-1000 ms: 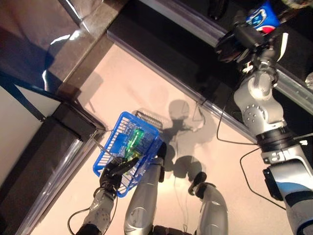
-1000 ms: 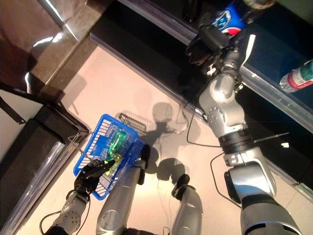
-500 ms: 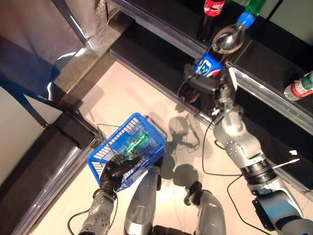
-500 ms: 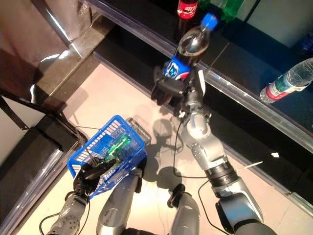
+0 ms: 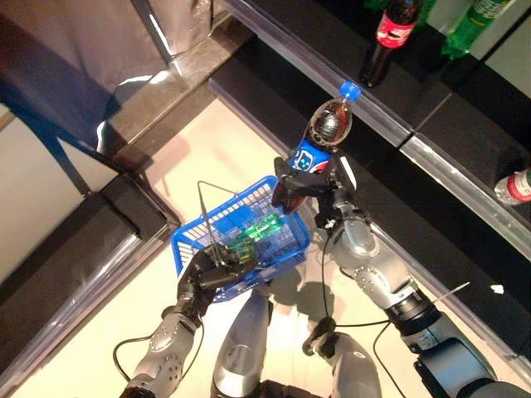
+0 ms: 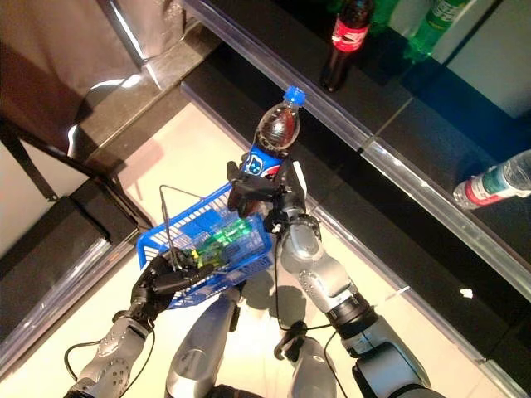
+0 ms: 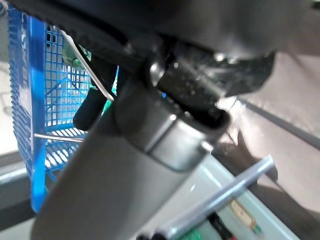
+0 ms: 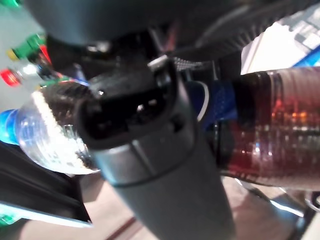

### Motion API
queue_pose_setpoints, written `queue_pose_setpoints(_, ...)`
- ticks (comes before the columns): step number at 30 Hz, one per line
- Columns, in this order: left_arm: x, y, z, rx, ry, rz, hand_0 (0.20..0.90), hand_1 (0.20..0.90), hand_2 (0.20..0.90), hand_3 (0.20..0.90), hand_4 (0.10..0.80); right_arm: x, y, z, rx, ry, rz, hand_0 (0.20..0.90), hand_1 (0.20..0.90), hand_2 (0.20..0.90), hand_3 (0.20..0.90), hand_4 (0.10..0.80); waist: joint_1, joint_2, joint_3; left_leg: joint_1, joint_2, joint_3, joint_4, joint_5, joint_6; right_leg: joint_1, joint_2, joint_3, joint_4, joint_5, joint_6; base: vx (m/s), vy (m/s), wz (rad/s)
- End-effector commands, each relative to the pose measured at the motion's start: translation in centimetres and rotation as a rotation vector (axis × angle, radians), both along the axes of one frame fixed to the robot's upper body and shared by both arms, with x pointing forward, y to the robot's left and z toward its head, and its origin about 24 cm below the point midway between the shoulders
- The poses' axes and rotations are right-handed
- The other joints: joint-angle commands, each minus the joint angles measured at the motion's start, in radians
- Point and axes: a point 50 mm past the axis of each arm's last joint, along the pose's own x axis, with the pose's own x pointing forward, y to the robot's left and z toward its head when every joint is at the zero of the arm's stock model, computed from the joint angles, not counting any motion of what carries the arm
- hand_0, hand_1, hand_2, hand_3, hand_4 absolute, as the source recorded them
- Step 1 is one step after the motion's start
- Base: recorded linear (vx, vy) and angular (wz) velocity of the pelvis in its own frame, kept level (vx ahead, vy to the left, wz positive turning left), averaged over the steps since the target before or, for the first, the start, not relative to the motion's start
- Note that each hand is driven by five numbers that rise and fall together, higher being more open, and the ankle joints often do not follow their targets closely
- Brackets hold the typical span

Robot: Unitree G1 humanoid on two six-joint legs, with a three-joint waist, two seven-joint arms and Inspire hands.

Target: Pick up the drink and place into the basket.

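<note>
A dark cola bottle [image 5: 326, 138] with a blue cap and blue label is upright in my right hand [image 5: 300, 186], whose fingers curl round its lower body; the right wrist view shows the bottle [image 8: 280, 135] close up. It hangs just above the right rim of the blue wire basket [image 5: 192, 240]. My left hand [image 5: 212, 273] is shut on the basket's thin metal handle [image 5: 206, 218] and holds the basket off the floor. A green bottle [image 5: 257, 230] lies inside the basket. The left wrist view shows the basket's blue mesh [image 7: 47, 80].
A dark shelf [image 5: 431, 124] runs behind, with a red-labelled cola bottle [image 5: 388, 33], a green bottle [image 5: 475, 18] and a clear bottle standing upright. A dark low cabinet [image 5: 66, 249] stands at the left on the pale floor.
My right hand has brought the cola bottle down and leftwards to the basket's right rim. The left hand has raised the basket and moved it to the right. The camera has shifted as well.
</note>
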Motion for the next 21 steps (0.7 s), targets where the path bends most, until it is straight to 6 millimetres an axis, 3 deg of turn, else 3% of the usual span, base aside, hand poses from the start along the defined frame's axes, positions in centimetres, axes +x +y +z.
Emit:
queue_pose_setpoints(1, 1.0, -4.0, 13.0, -0.088, -0.693, -0.295, 0.300, 0.300, 0.300, 0.200, 0.100, -1.5, 3.6, 10.5, 0.121, -0.440, 0.136, 0.300, 0.300, 0.300, 0.200, 0.100, 0.010, 0.019, -0.091, 0.066, -0.044, -0.051, 0.083, -0.132, -0.006, 0.018, 0.039, -0.017, -0.092, 0.144, -0.052, 0.019, -0.020, 0.11)
queue_pose_setpoints(9, 0.4, -5.3, 14.5, -0.083, -0.770, -0.437, 0.300, 0.300, 0.300, 0.200, 0.100, -0.2, 3.9, 9.1, 0.085, -0.369, 0.089, 0.300, 0.300, 0.300, 0.200, 0.100, 0.025, 0.025, -0.092, 0.065, -0.054, -0.072, 0.093, -0.132, -0.006, 0.029, 0.031, -0.033, -0.090, 0.146, -0.052, 0.018, -0.008, 0.08)
queue_pose_setpoints(20, 0.3, -6.8, 16.6, -0.163, -0.853, -0.571, 0.300, 0.300, 0.300, 0.200, 0.100, 1.4, 5.2, 4.4, -0.037, -0.180, 0.078, 0.300, 0.300, 0.300, 0.200, 0.100, 0.038, 0.035, -0.086, 0.047, -0.066, -0.100, 0.103, -0.129, -0.006, 0.014, 0.021, -0.047, -0.078, 0.148, -0.054, 0.032, -0.005, 0.08)
queue_pose_setpoints(21, 0.2, -6.8, 16.7, -0.171, -0.863, -0.579, 0.300, 0.300, 0.300, 0.200, 0.100, 1.5, 5.3, 3.9, -0.035, -0.159, 0.091, 0.300, 0.300, 0.300, 0.200, 0.100, 0.040, 0.032, -0.080, 0.053, -0.069, -0.104, 0.110, -0.152, -0.011, 0.013, 0.017, -0.035, -0.063, 0.127, -0.044, -0.025, -0.013, 0.03)
